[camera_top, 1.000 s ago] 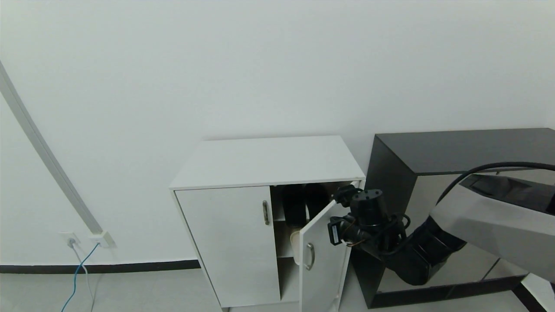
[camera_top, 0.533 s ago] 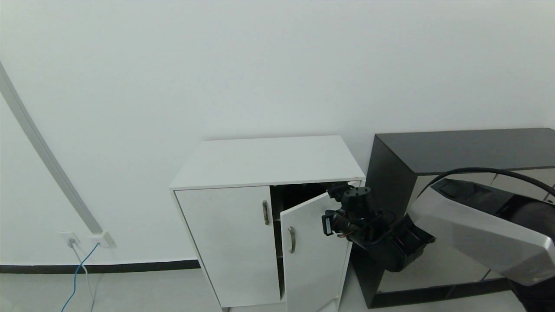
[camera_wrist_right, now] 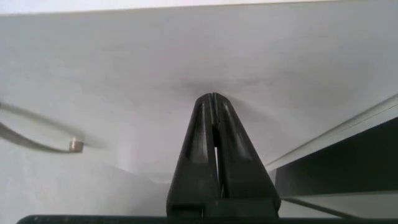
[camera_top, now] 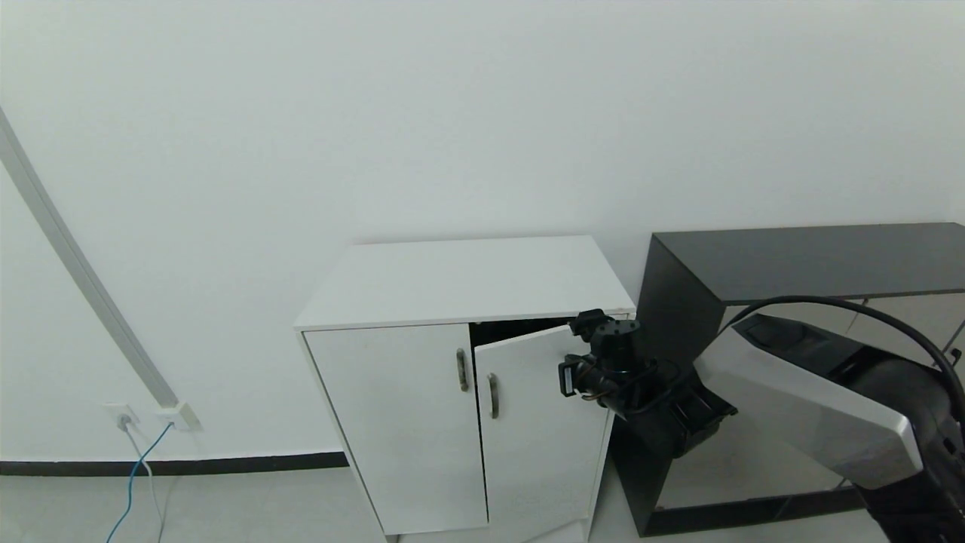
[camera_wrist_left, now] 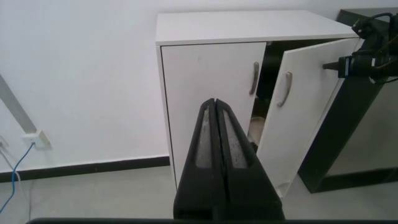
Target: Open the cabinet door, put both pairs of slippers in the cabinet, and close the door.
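Cabinet [camera_top: 460, 279], white: ahead of both fingertip pairs.
Black side table [camera_top: 791, 260]: beside the cabinet, off to the side of the right fingers.
Ajar door [camera_top: 539, 422]: nearly shut, with a dark gap along its top edge. Its outer face lies against the tips of the right gripper [camera_wrist_right: 214, 98], whose fingers are pressed together.
Left gripper [camera_wrist_left: 215, 102]: fingers together, holding nothing, well back from the doors.

The cabinet [camera_top: 460, 279] stands on the floor against the wall, with a black table [camera_top: 799, 260] just beside its right side. Its left door [camera_top: 392, 422] lies flush; its right door [camera_top: 535, 437] stands slightly ajar, handle edge foremost. The right gripper [camera_top: 582, 324] touches the outer face of the right door at its top right corner. The left gripper [camera_wrist_left: 214, 102] hangs before the cabinet, well apart from it. Left of the cabinet, a wall socket [camera_top: 121, 416] sits low on the wall, its cable [camera_top: 136, 475] trailing to the floor.
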### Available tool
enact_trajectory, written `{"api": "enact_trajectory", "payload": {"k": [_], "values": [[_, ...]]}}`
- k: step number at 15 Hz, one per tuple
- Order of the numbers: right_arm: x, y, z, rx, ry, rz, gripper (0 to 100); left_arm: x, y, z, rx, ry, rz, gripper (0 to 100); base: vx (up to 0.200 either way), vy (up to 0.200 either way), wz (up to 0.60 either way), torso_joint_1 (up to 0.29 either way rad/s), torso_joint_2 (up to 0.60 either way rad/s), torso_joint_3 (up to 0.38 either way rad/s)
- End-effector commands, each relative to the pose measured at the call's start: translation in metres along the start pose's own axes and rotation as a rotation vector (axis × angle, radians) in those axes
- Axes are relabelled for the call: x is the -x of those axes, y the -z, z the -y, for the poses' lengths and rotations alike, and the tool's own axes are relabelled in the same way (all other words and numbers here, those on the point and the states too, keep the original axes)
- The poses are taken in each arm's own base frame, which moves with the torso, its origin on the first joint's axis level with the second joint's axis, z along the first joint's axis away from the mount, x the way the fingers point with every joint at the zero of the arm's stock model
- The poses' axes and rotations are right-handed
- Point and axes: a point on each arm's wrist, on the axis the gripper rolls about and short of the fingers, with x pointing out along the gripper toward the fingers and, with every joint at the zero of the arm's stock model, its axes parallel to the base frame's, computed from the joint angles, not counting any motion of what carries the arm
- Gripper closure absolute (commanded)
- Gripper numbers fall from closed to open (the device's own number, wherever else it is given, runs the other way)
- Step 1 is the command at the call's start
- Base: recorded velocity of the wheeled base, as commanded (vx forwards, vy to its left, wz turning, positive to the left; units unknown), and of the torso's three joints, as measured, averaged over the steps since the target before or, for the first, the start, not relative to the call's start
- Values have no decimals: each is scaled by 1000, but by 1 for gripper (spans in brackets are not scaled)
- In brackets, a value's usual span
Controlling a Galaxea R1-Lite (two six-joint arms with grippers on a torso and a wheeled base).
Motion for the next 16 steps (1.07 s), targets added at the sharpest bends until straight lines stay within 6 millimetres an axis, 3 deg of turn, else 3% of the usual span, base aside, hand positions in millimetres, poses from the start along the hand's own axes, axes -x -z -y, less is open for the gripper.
{"api": "enact_trajectory", "payload": {"k": [1,16], "values": [[-8,2,2,-4,6,8,100,0,0,0,0,0,-1,100,0,0,0,0,0,0],[-20,-1,4,-10,14,34,100,0,0,0,2,0,1,100,0,0,0,0,0,0]]}}
